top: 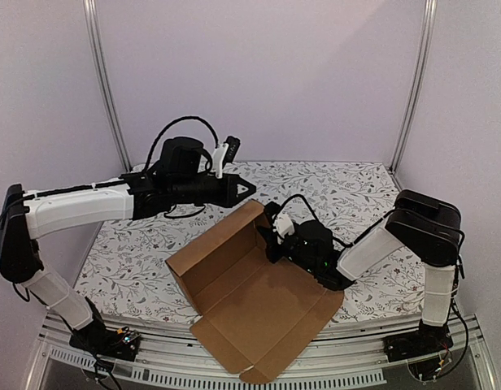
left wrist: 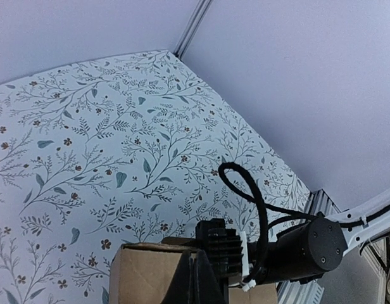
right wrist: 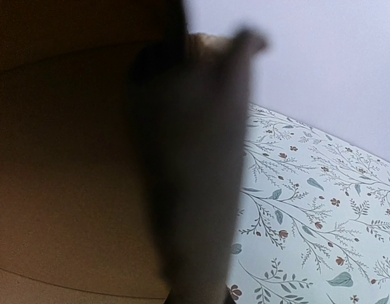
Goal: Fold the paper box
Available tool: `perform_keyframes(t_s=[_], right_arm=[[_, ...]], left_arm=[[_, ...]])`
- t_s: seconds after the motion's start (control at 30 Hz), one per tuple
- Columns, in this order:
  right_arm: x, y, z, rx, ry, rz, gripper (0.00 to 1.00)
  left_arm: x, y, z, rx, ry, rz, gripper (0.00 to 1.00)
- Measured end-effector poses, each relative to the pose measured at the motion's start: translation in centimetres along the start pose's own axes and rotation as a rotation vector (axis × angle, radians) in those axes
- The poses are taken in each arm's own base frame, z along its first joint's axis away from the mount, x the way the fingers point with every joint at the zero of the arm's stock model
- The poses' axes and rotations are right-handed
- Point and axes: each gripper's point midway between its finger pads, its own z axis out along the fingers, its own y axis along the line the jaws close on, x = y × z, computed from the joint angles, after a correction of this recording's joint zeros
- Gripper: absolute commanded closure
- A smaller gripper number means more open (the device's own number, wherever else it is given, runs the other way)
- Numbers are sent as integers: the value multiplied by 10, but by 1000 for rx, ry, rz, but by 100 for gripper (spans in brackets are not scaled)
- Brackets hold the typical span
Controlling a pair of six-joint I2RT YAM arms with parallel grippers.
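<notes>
Paper box [top: 259,313], raised wall in clenched right end effector [top: 272,237]; left end effector [top: 250,189] clenched nearby.

Both arms look alike from my seat. The left arm [top: 80,207] and right arm [top: 372,250] have smooth white shells on the long links, with black joint housings between them. A black cable [top: 181,122] loops off the left wrist and a second cable [left wrist: 245,187] off the right. The left tool [top: 250,190] is black and wedge-shaped. The right arm's round black motor housing [left wrist: 309,246] shows small screws, beside a ribbed block [left wrist: 219,244].
</notes>
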Motion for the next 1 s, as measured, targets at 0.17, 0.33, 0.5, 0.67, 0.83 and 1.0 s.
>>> perform_keyframes(t_s=[0.17, 0.33, 0.5, 0.67, 0.83, 1.0], right_arm=[[-2, 0, 0, 0, -9, 2, 100], [1, 0, 1, 1, -13, 11, 100], [9, -1, 2, 7, -9, 29, 96], [14, -3, 2, 16, -16, 50, 88], [18, -6, -1, 28, -18, 58, 79], [22, -8, -6, 33, -17, 64, 78]], left_arm=[[6, 5, 13, -8, 26, -14, 100], [19, 13, 23, -27, 65, -34, 100], [36, 23, 32, -50, 116, -53, 100], [40, 24, 37, -63, 137, -53, 100], [41, 24, 41, -75, 146, -45, 100], [41, 21, 44, -85, 153, -34, 100]])
